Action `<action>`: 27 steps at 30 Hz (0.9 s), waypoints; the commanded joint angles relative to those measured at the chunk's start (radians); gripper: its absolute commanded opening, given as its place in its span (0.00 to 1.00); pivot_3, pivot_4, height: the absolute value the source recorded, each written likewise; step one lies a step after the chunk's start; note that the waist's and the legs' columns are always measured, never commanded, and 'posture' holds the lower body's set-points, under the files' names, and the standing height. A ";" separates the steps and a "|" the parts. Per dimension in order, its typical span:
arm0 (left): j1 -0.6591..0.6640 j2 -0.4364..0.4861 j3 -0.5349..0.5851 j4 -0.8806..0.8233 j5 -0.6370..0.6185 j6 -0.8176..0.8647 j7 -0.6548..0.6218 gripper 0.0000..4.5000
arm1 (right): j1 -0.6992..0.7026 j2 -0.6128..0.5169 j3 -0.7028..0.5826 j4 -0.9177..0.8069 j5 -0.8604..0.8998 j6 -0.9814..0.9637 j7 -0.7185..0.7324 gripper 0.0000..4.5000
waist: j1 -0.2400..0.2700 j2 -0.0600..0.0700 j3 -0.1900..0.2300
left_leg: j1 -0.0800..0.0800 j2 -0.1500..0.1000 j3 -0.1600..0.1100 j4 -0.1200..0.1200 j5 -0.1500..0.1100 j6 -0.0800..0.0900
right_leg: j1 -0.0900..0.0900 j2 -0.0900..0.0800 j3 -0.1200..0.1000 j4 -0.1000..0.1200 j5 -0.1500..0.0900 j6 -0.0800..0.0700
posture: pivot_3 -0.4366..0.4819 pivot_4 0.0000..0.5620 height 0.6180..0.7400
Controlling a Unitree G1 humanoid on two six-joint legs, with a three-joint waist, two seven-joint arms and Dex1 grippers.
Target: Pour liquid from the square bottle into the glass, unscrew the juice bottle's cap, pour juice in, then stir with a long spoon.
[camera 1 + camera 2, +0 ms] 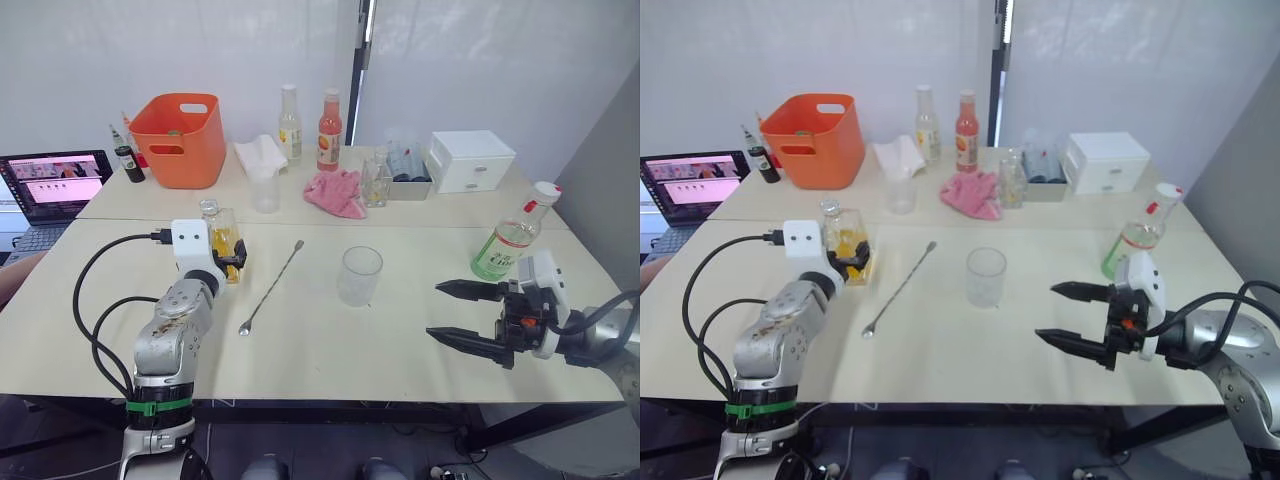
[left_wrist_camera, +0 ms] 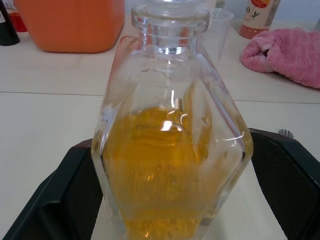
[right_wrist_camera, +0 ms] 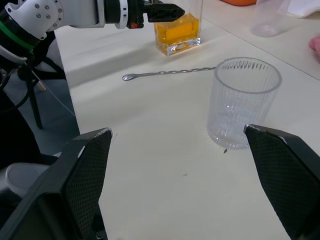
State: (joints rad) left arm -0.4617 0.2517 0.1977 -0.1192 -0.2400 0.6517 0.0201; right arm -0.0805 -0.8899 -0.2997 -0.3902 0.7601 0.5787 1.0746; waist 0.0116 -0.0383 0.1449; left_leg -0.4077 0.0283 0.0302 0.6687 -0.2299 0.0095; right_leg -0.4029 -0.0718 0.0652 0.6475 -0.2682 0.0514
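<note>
The scene is lit brightly and evenly, and daylight is diffused through the white curtain (image 1: 480, 60) behind the table (image 1: 330, 350). Only soft, faint shadows are cast. Small glare spots are seen on the square bottle (image 2: 172, 150), which is slightly blurred in the left wrist view.

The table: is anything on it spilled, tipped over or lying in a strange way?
Nothing stands out. The square bottle, glass and juice bottle all stand upright, the long spoon lies flat, and no liquid shows on the table. The pink cloth lies crumpled.
</note>
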 commanded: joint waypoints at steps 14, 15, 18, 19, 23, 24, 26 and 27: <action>-0.059 0.017 0.006 0.101 0.059 -0.124 -0.041 0.62 | 0.027 0.027 -0.047 -0.075 0.038 0.002 -0.076 1.00 | 0.003 0.000 0.000 | 0.000 0.000 -0.001 0.001 0.000 0.000 | 0.000 0.000 0.000 0.000 0.000 0.000 | 0.48 0.27 0.79; -0.059 0.019 0.010 0.103 0.057 -0.130 -0.045 0.62 | 0.027 0.028 -0.047 -0.077 0.039 0.003 -0.079 1.00 | 0.002 0.000 0.000 | 0.000 0.000 -0.001 0.001 0.000 0.000 | 0.000 0.000 0.000 0.001 0.000 0.000 | 0.48 0.27 0.79; -0.053 0.056 0.032 0.092 0.030 -0.179 -0.117 0.62 | 0.028 0.030 -0.047 -0.081 0.041 0.006 -0.088 1.00 | 0.001 -0.001 0.001 | 0.000 0.000 -0.001 0.001 0.000 0.000 | 0.000 0.000 -0.001 0.001 0.000 0.000 | 0.48 0.27 0.79; -0.050 0.090 0.042 0.089 0.018 -0.209 -0.170 0.62 | 0.027 0.031 -0.047 -0.082 0.042 0.008 -0.091 1.00 | 0.000 -0.002 0.002 | -0.001 0.000 -0.001 0.001 0.000 0.000 | 0.000 0.000 -0.001 0.001 0.001 0.000 | 0.48 0.27 0.79; -0.030 0.230 0.102 0.105 -0.072 -0.322 -0.417 0.62 | 0.018 0.034 -0.039 -0.076 0.044 0.011 -0.098 1.00 | -0.009 -0.007 0.005 | -0.005 0.002 -0.001 0.001 0.000 0.000 | -0.004 0.002 -0.001 0.000 0.001 -0.001 | 0.48 0.27 0.79; -0.020 0.271 0.119 0.121 -0.102 -0.342 -0.498 0.62 | 0.014 0.035 -0.035 -0.072 0.042 0.011 -0.099 1.00 | -0.010 -0.007 0.005 | -0.007 0.003 -0.001 0.001 0.000 0.000 | -0.005 0.002 -0.001 0.000 0.001 -0.001 | 0.48 0.27 0.79; -0.008 0.342 0.150 0.150 -0.170 -0.360 -0.643 0.62 | 0.006 0.036 -0.029 -0.063 0.039 0.009 -0.099 1.00 | -0.012 -0.007 0.005 | -0.009 0.004 -0.001 0.001 0.000 0.000 | -0.009 0.002 -0.002 0.000 0.001 -0.001 | 0.48 0.27 0.79; -0.007 0.372 0.159 0.161 -0.201 -0.361 -0.708 0.62 | 0.004 0.036 -0.029 -0.062 0.040 0.010 -0.099 1.00 | -0.012 -0.007 0.006 | -0.009 0.003 -0.001 0.000 0.000 0.000 | -0.009 0.001 -0.002 0.000 0.001 -0.001 | 0.48 0.27 0.79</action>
State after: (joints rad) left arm -0.4432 0.5893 0.3011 0.0843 -0.3697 0.3526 -0.5837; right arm -0.0648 -0.8539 -0.3138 -0.4399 0.7897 0.5960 0.9780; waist 0.0000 -0.0456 0.1504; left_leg -0.4177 0.0316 0.0297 0.6691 -0.2298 0.0094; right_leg -0.4130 -0.0713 0.0634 0.6476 -0.2670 0.0501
